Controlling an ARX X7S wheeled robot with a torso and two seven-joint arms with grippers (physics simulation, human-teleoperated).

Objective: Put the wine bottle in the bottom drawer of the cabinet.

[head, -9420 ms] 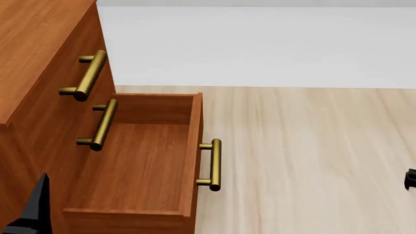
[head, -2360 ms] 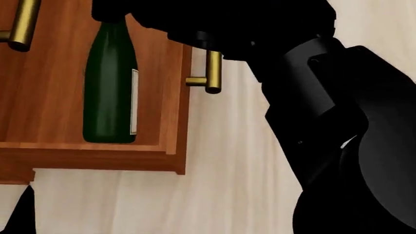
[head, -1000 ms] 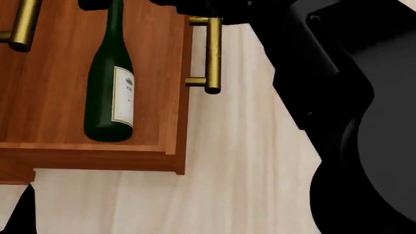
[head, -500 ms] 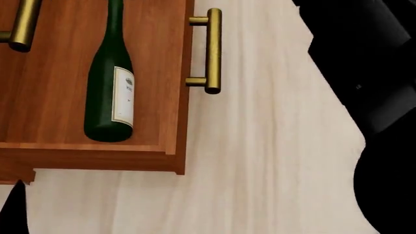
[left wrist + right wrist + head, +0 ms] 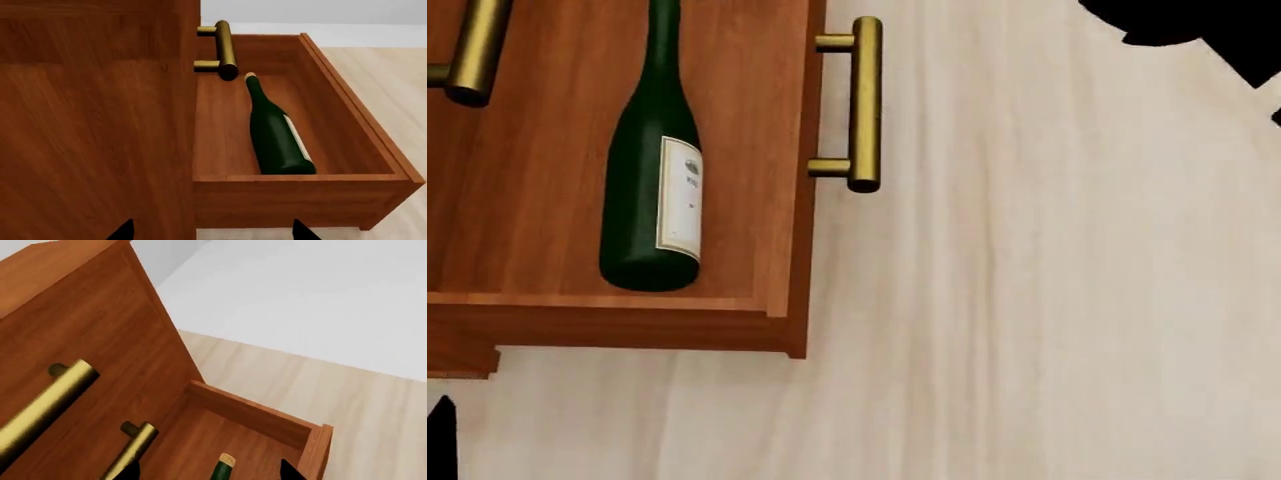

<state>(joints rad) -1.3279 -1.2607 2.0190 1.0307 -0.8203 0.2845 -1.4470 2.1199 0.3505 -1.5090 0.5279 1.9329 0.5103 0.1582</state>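
The dark green wine bottle (image 5: 654, 190) lies on its side inside the open bottom drawer (image 5: 777, 200), white label up, cork end toward the drawer's far side. Nothing grips it. In the left wrist view the wine bottle (image 5: 277, 135) rests on the bottom drawer's floor (image 5: 220, 130). My left gripper (image 5: 210, 236) is open, held off the drawer's near end wall. My right gripper (image 5: 210, 474) is open above the bottle's cork (image 5: 227, 460), clear of it. Of the right arm (image 5: 1188, 20), only a dark edge shows in the head view.
The drawer's brass handle (image 5: 861, 105) juts out over the pale wooden floor (image 5: 1028, 300). The brass handle of the drawer above (image 5: 474, 50) overhangs the open drawer. A white wall (image 5: 300, 300) stands behind the cabinet.
My right arm has pulled up and away to the right, almost out of the head view. The bottle, let go, stays lying in the drawer with its label up.
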